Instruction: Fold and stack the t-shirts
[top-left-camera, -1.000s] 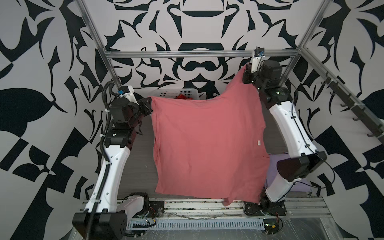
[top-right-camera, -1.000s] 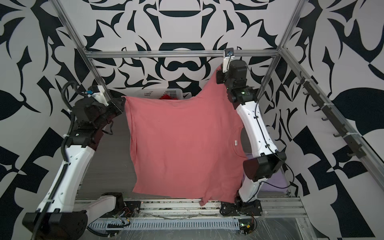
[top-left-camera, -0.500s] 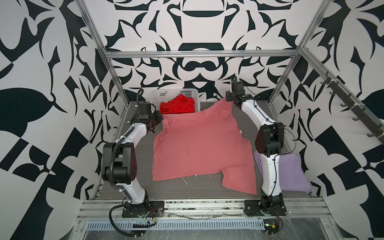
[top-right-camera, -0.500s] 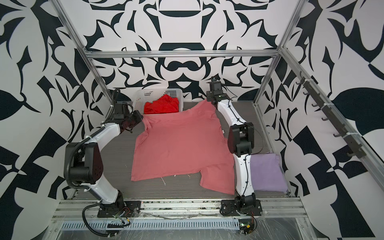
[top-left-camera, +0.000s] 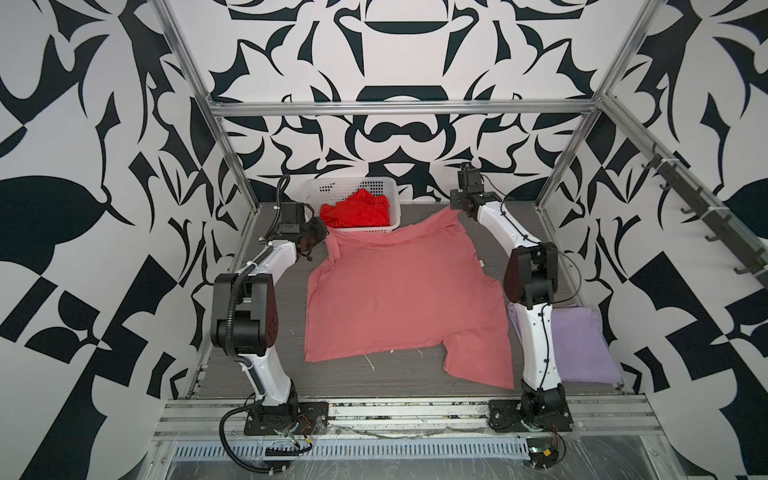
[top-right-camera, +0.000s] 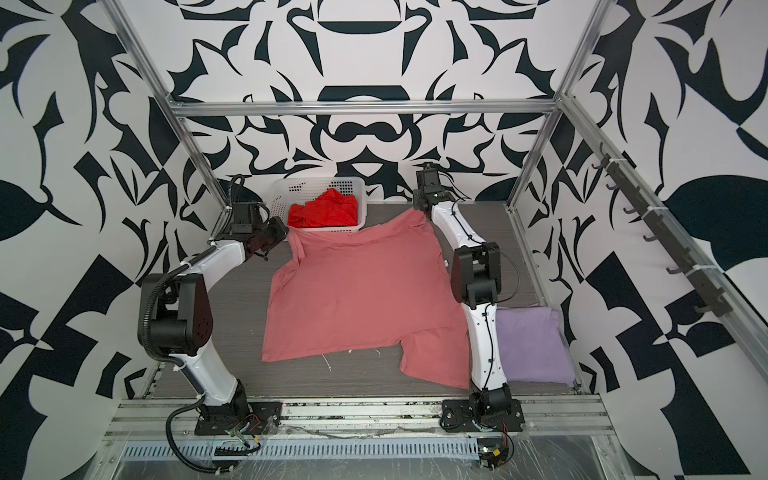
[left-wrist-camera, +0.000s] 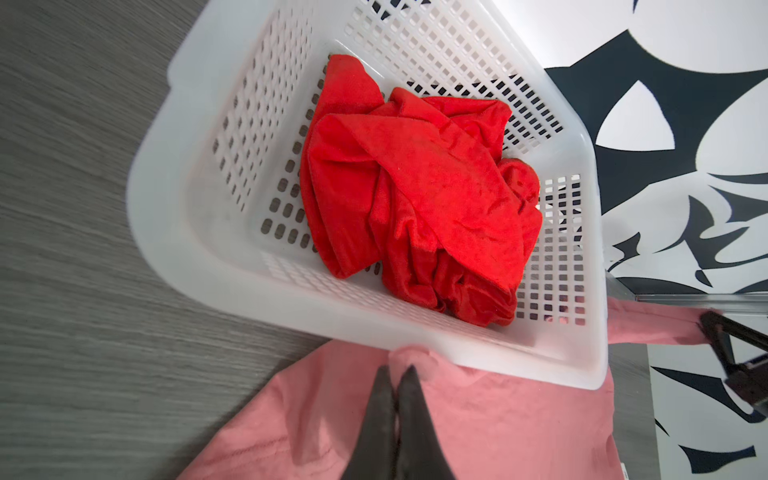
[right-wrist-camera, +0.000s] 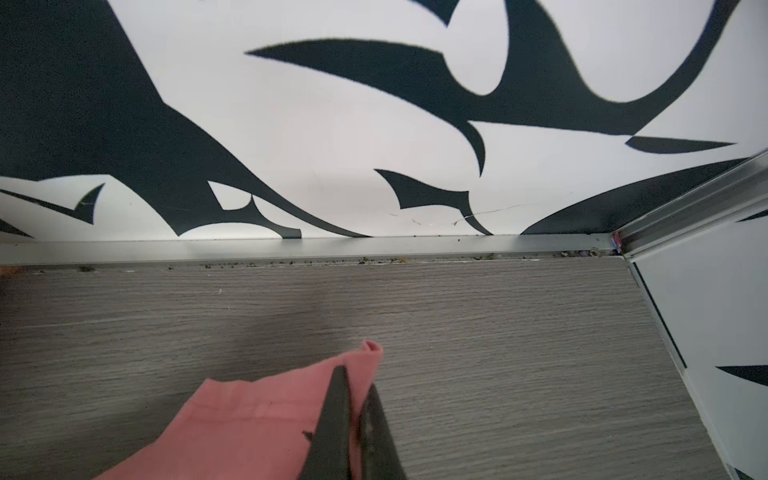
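Folded at the table's near right corner lies the pale lavender cotton t-shirt. Mid-table, left claw and right claw clench the spread salmon-pink cotton t-shirt; the crumpled bright red t-shirt waits in the white lattice basket.

Your left arm and right arm share glossy white links between bulky black joint housings, on black base plates. A ribbed black hose hugs the left one, and thin black cables trace the right. The left gripper ends in dark grey tapered fingers.

Salmon-pink t-shirt spread centrally; lavender t-shirt folded at right; red t-shirt crumpled in basket.
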